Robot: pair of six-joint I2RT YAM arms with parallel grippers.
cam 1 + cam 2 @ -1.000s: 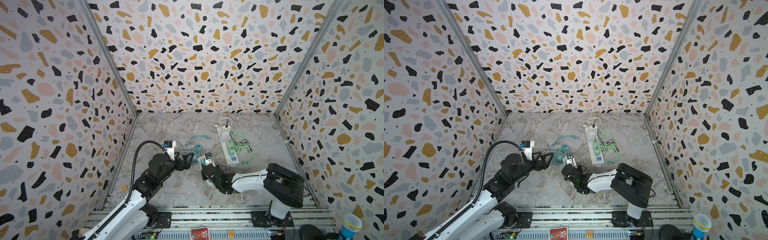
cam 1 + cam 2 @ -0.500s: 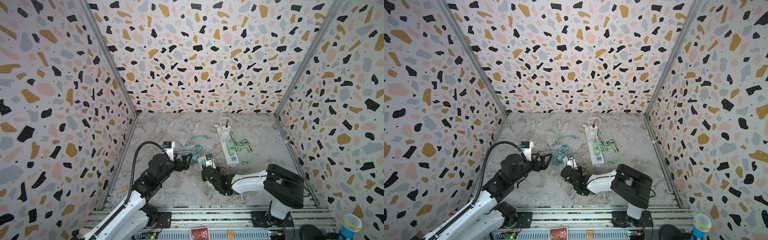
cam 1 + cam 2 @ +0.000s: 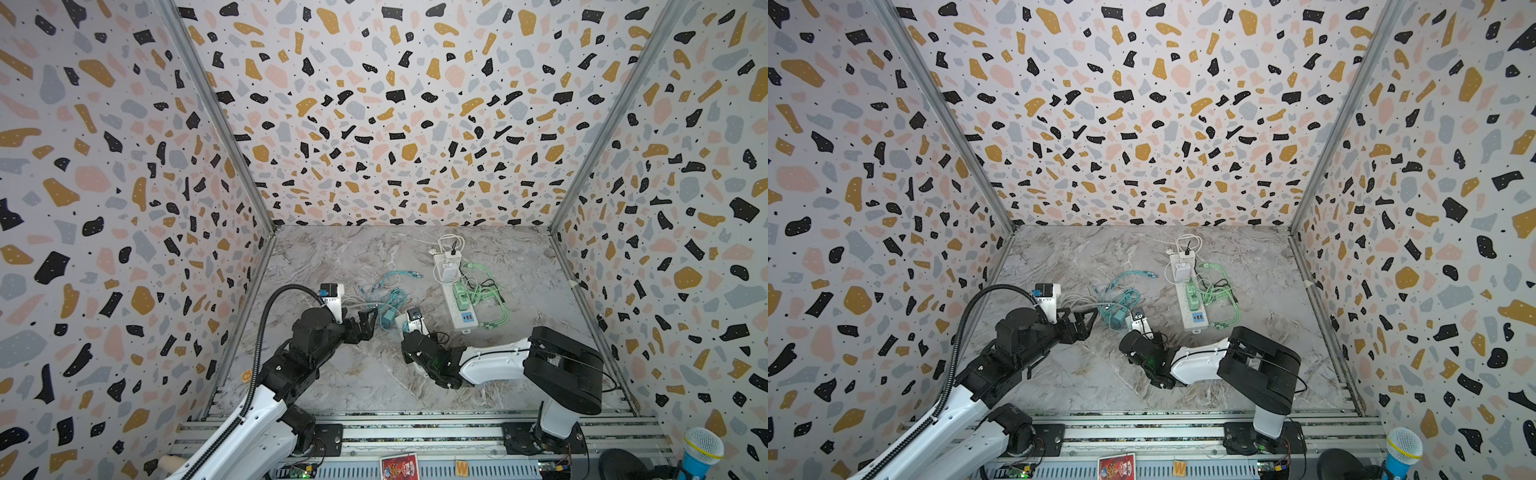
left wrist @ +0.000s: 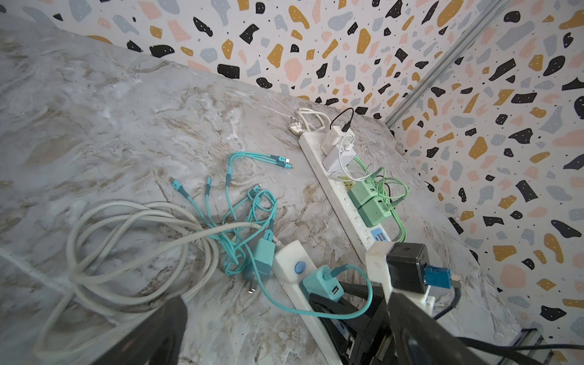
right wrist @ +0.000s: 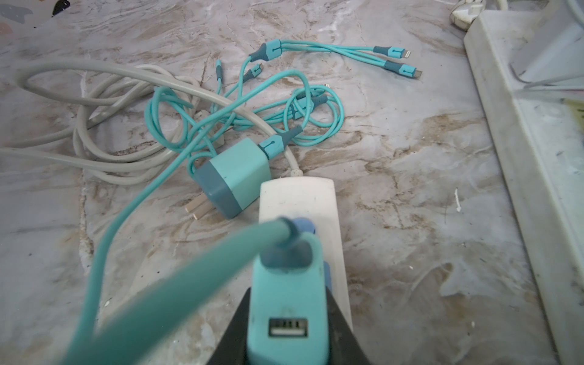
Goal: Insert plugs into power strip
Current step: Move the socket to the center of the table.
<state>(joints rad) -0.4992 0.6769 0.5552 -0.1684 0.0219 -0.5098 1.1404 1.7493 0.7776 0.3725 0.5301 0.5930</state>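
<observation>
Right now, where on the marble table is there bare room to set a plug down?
Bare: the far-left grey marble tabletop, between back wall and tangled teal cables; the front patch between left arm and right arm; a narrow lane between cables and the long white power strip. Crowded: around the short white power strip, loose teal charger plug and grey cord.

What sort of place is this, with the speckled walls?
Likely a robot test booth: speckled walls box in a marble-look tabletop, a left arm and a right arm stand on a metal rail, and a power strip lies on the tabletop.
</observation>
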